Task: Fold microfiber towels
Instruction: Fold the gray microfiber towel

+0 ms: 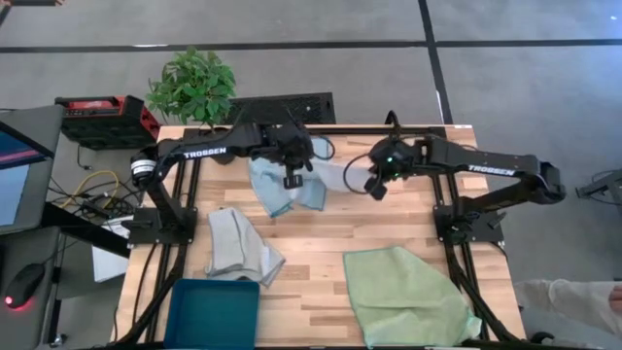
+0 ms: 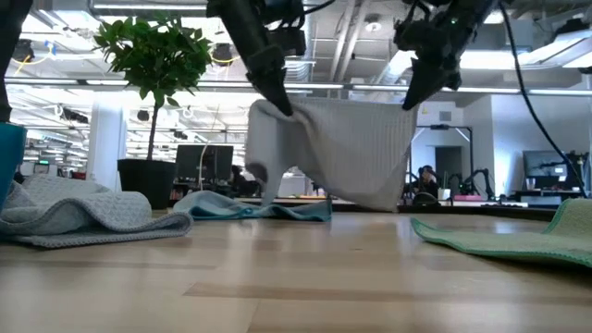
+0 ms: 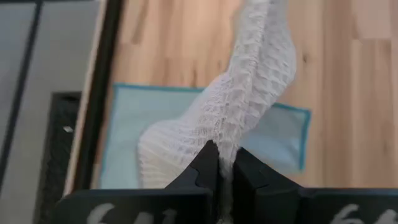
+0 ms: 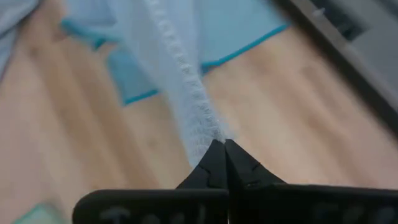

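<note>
Table [image 1: 321, 243]: a wooden top with both arms reaching in over its far half.
Green towel [image 1: 403, 297]: the biggest cloth, lying loosely spread at the near right corner, well apart from both grippers.
Bin [image 1: 212, 313]: dark teal, at the near left edge; nothing can be seen inside it from above.
Grey towel on the table [image 1: 238, 248]: crumpled, just beyond the bin, untouched.
Blue towel [image 1: 282, 190]: lying rumpled on the far middle of the table, directly under the hanging cloth.
Held grey towel [image 2: 338, 153]: hanging in the air between the two arms, its top edge stretched roughly level from left to right, its lower edge drooping close to the table over the blue towel.
Left gripper [image 1: 292, 177]: pinched shut on one upper corner of the held grey towel.
Right gripper [image 1: 376, 185]: pinched shut on the other upper corner, at about the same height.
Key relation: the towel's long axis runs straight from one gripper to the other, so neither arm is nearer; laying it flat probably calls for both to carry it together toward bare wood on the near side, clear of the blue towel.
</note>
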You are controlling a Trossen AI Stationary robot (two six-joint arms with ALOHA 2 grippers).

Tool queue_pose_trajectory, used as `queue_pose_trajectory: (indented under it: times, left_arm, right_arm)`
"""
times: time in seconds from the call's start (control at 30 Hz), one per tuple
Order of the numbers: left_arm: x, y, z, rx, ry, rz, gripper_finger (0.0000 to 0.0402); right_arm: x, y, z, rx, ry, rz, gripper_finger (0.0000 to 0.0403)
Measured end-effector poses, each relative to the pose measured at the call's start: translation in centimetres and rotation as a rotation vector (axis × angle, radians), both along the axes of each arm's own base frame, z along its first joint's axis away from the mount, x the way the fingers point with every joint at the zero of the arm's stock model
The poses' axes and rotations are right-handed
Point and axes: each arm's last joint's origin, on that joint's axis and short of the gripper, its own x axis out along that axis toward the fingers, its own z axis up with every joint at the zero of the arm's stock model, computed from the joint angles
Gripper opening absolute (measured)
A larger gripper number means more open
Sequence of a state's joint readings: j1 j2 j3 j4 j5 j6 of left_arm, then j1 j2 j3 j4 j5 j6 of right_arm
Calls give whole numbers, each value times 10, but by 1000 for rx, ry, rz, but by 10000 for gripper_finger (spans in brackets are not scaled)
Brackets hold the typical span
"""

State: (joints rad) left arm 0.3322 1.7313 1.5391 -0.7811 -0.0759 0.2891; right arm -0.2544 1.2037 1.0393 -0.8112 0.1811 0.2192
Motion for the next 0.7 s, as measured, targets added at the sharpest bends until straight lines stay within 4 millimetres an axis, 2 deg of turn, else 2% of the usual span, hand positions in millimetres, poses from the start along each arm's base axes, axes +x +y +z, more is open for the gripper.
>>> queue_pose_trajectory:
  times: [0.17, 0.33, 0.5, 0.7]
  left_arm:
    - [3, 20, -4, 68, -25, 19, 2]
    - [9, 26, -7, 142, -41, 38, 1]
    - [12, 18, -15, 114, 7, -11, 1]
    - [27, -2, -47, 39, 80, -101, 0]
  right_arm:
    - [-10, -19, 6, -97, 9, -100, 0]
    - [-10, -25, 11, -173, 34, -139, 0]
    - [-10, -14, 12, -142, 70, -90, 0]
    - [-6, 2, -10, -13, 202, -27, 0]
